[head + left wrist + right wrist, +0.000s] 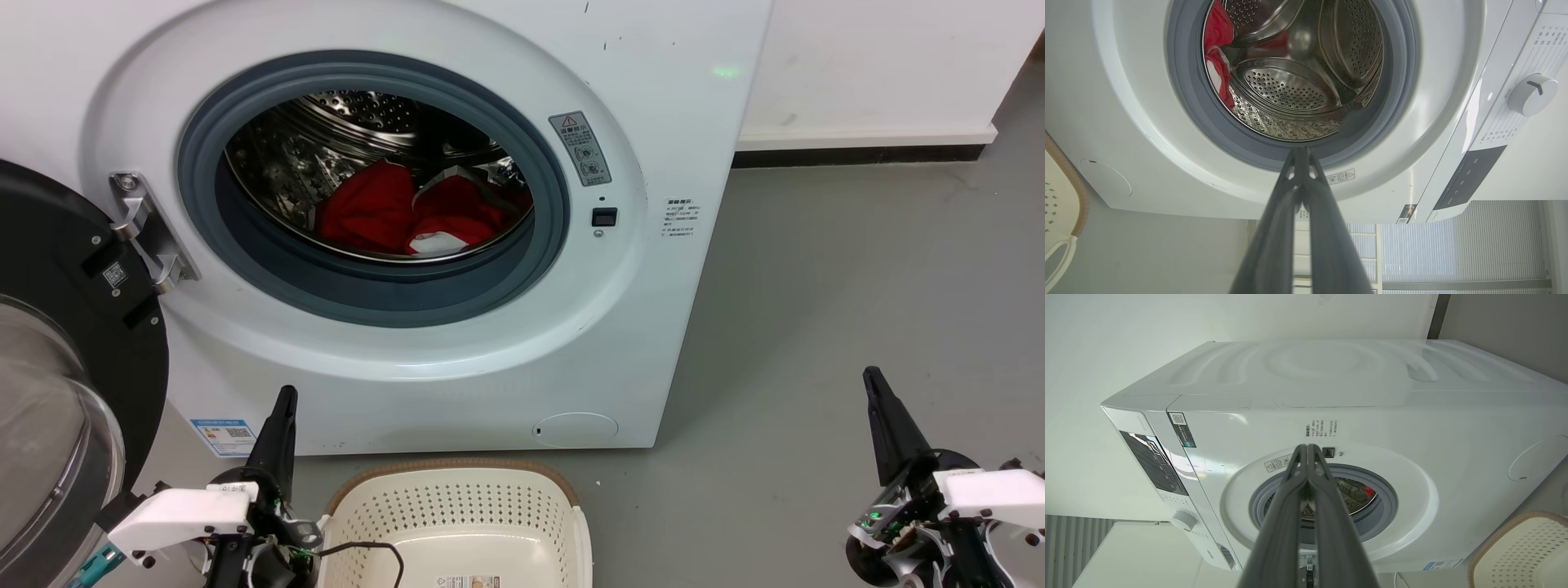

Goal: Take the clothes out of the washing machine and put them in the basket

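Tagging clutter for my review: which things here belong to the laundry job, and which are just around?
Job: red clothes in the drum, washing machine, open door, basket.
Just around: warning sticker, blue QR label, control dial, skirting board.

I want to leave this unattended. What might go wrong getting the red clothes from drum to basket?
1. The clothes lie low behind the grey door seal; reaching in may scrape it.
2. The open door stands close beside the left gripper, so that arm could knock it.
3. A dark cable hangs into the basket and might snag a garment.
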You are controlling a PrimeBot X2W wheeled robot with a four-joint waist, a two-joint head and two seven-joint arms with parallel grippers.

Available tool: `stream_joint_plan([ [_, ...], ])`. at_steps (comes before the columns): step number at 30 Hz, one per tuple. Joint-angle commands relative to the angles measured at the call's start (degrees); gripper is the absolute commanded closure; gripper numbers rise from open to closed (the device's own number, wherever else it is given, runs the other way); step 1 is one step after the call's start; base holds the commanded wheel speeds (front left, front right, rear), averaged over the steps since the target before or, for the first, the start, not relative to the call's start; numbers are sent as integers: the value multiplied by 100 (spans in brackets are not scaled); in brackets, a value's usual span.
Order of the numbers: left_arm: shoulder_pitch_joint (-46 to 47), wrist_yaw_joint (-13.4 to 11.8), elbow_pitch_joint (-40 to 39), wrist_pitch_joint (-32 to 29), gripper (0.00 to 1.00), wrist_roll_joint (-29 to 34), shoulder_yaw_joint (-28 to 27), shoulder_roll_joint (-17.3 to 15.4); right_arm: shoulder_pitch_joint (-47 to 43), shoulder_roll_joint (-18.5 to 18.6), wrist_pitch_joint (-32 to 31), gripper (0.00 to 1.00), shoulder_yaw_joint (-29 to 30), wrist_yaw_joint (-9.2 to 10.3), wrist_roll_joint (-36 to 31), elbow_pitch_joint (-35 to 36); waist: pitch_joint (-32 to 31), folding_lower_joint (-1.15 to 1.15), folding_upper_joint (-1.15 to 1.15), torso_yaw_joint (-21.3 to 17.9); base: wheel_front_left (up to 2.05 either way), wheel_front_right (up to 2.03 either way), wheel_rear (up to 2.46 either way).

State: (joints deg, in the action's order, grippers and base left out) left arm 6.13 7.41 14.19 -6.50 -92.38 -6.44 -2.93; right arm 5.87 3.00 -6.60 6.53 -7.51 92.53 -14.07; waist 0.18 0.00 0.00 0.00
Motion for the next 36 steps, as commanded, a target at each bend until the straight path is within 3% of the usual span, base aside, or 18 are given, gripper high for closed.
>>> stream_joint_plan([
  [1,31,26,-11,-23,100,-8,-19,11,74,-19,-4,100,-1,3,-28,-5,0,0,0,0,0,0,0],
  [36,31,26,-11,-23,100,-7,-19,11,74,-19,-3,100,-3,3,-26,-5,0,0,0,0,0,0,0],
])
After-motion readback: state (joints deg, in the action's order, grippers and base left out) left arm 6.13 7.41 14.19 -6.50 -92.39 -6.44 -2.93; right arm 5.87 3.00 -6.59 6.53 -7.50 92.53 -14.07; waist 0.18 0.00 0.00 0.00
